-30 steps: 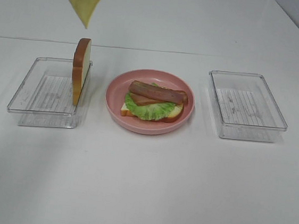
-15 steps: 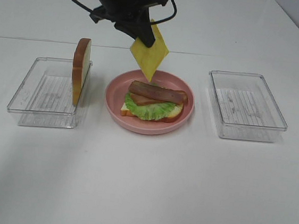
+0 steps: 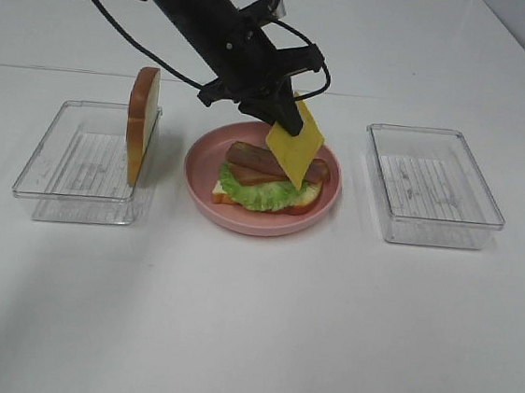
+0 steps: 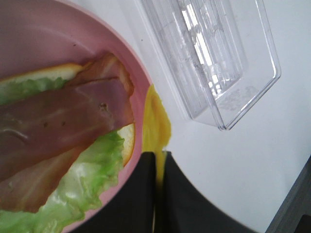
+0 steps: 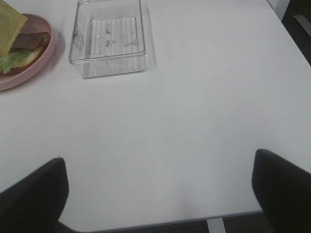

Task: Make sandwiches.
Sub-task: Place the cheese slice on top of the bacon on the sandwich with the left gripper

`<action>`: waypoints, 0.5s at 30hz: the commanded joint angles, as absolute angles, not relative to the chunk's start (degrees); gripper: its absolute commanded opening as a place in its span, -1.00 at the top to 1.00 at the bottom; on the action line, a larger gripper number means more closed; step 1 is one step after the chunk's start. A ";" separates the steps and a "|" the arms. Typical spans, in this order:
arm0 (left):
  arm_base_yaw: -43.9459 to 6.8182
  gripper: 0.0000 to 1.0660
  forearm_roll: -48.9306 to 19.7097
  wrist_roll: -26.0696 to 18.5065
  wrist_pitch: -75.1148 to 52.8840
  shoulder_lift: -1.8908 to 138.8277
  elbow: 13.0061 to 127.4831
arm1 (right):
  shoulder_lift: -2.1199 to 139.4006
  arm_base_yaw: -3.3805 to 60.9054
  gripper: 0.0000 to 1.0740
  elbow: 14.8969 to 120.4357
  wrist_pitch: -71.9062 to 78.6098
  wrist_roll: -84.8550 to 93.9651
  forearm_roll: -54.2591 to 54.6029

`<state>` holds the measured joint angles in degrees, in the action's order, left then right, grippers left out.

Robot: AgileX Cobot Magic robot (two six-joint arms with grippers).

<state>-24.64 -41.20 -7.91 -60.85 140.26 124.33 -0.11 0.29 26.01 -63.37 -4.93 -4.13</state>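
sandwich sits half-built on the pink plate: bread, lettuce, bacon. left gripper pinches the cheese above it; second bread slice waits at nine o'clock. right gripper gapes idle.

We see our left hand pinching the yellow cheese square above the bacon strips and lettuce leaf on the pink plate.

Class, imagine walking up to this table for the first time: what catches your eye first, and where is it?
The yellow cheese slice dangles from the shut left gripper just above the pink plate in the middle, where bacon lies on lettuce and bread. A second bread slice stands on edge in the left tray.
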 commanded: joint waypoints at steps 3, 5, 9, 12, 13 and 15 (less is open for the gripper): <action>-24.92 1.00 -43.77 -8.77 -60.28 143.64 127.48 | -2.06 -0.11 -0.83 25.78 -62.97 -4.53 -4.07; -24.92 1.00 -42.86 -8.77 -59.47 144.44 128.00 | -2.06 -0.11 -0.83 25.78 -62.97 -4.53 -4.07; -24.92 1.00 -40.62 -8.77 -58.44 144.73 128.00 | -2.06 -0.11 -0.83 25.78 -62.97 -4.53 -4.07; -24.92 1.00 -38.16 -8.59 -58.10 144.84 128.00 | -2.06 -0.11 -0.83 25.78 -62.97 -4.53 -4.07; -24.92 1.00 -38.16 -8.59 -58.10 144.84 128.00 | -2.06 -0.11 -0.83 25.78 -62.97 -4.53 -4.07; -24.92 1.00 -36.73 -8.54 -58.04 144.84 128.00 | -2.06 -0.11 -0.83 25.78 -62.97 -4.53 -4.07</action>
